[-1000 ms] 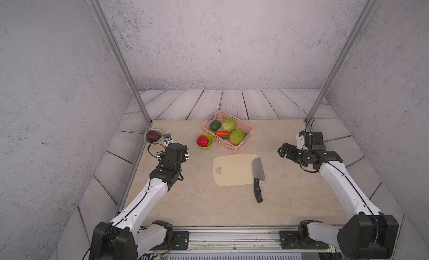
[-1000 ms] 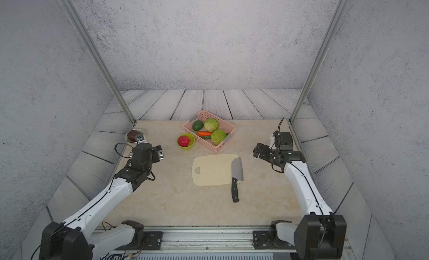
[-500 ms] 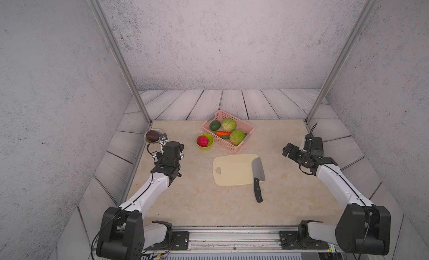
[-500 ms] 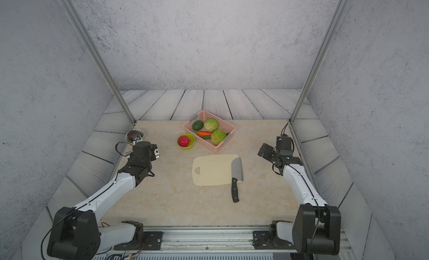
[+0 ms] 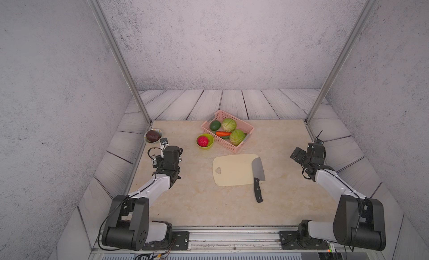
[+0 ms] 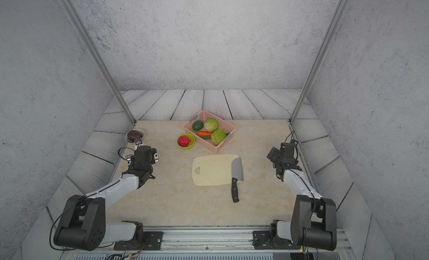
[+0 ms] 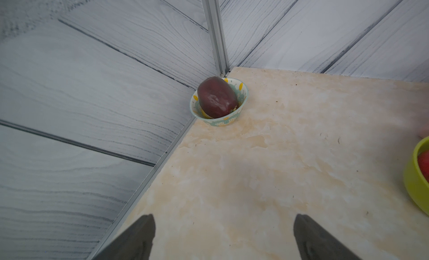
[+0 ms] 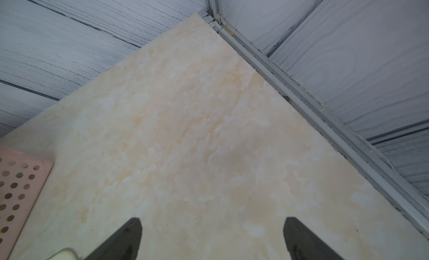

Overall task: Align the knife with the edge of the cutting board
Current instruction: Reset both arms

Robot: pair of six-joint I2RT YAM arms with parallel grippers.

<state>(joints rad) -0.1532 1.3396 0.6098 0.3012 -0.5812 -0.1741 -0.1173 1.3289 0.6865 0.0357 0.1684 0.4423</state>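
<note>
Beige marble counter (image 5: 185,200): grey-bladed, black-handled cleaver knife (image 5: 258,175) lies along short edge of cream plastic cutting board (image 5: 232,170), between left jaws and right jaws, both wide open, empty. Risk: stray nudge skews knife.

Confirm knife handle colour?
The knife handle is black; it shows best in a top view.

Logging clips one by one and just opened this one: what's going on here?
Nothing is being held at this moment. The knife lies with its blade on the cutting board, along the short side opposite the heart-shaped hole, and its handle sticks out over the near edge onto the table. The left claw and right claw are both open and empty, each near its own side of the table, apart from both.
</note>
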